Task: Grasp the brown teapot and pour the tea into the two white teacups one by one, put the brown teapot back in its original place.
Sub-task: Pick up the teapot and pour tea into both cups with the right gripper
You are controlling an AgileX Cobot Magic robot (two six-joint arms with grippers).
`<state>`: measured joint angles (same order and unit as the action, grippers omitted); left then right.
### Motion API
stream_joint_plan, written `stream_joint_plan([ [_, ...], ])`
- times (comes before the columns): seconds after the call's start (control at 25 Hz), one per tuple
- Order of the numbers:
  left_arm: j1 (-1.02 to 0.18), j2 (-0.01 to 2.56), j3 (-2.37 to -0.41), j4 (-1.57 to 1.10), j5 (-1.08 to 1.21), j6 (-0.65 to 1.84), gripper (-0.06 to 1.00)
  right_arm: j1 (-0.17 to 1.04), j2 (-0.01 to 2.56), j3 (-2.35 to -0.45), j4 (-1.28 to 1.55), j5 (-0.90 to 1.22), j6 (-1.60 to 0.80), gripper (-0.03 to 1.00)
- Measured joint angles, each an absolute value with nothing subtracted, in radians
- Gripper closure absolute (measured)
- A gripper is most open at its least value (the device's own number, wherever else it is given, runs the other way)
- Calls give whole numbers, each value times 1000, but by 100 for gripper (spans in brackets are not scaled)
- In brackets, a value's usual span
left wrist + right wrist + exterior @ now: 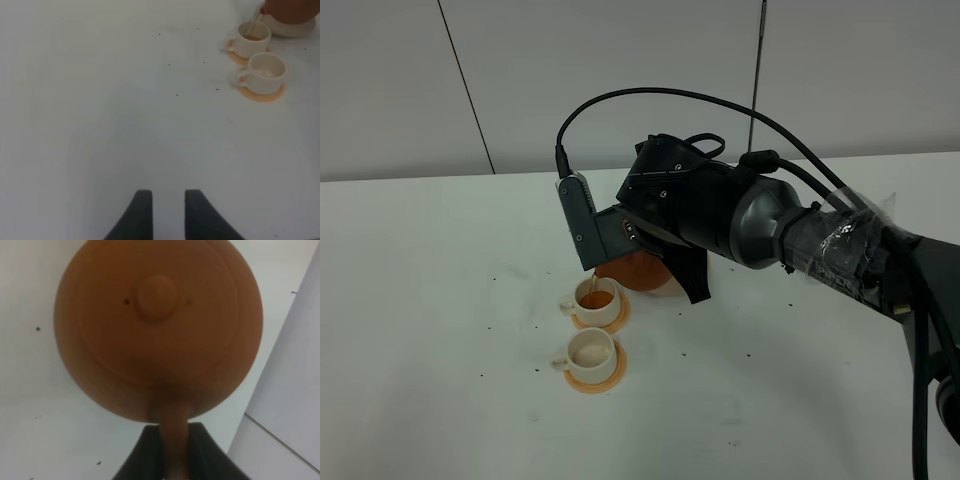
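Observation:
The brown teapot (638,268) hangs tilted, spout down, over the far one of the two white teacups (598,298). A thin stream of tea runs into that cup, which holds brown liquid. My right gripper (175,450) is shut on the teapot's handle, and the lid (156,296) fills the right wrist view. The near teacup (590,350) holds no brown tea. Behind the cups, under the pot, lies the cream trivet (285,29). My left gripper (168,200) rests far from the cups, open by a narrow gap and holding nothing.
Each cup stands on an orange coaster (612,375). The right arm (800,235) with its black cables reaches in from the right above the white table (440,300). Small dark specks dot the table. A grey wall stands behind.

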<state>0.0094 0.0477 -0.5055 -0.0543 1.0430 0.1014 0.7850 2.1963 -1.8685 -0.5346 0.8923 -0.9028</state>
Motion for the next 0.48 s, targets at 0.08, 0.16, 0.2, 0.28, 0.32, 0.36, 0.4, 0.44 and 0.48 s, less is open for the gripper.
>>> stream_joint_plan([
  [0.08,9,48,-505,-54,1043,101,71,785,2196,-1868,-535,892,-903,87],
  [0.16,9,48,-505,-54,1043,101,71,785,2196,-1868,-535,892,-903,87],
  [0.2,9,48,-505,-54,1043,101,71,785,2196,-1868,-535,892,-903,87],
  [0.28,9,48,-505,-54,1043,101,71,785,2196,-1868,-535,892,-903,87],
  [0.32,9,48,-505,-54,1043,101,71,785,2196,-1868,-535,892,-903,87],
  [0.36,9,48,-505,-54,1043,101,71,785,2196,-1868,-535,892,-903,87],
  [0.4,9,48,-505,-54,1043,101,71,785,2196,-1868,-537,892,-903,87],
  [0.44,9,48,-505,-54,1043,101,71,785,2196,-1868,-541,892,-903,87],
  [0.48,9,48,-505,-54,1043,101,71,785,2196,-1868,-542,892,-903,87],
])
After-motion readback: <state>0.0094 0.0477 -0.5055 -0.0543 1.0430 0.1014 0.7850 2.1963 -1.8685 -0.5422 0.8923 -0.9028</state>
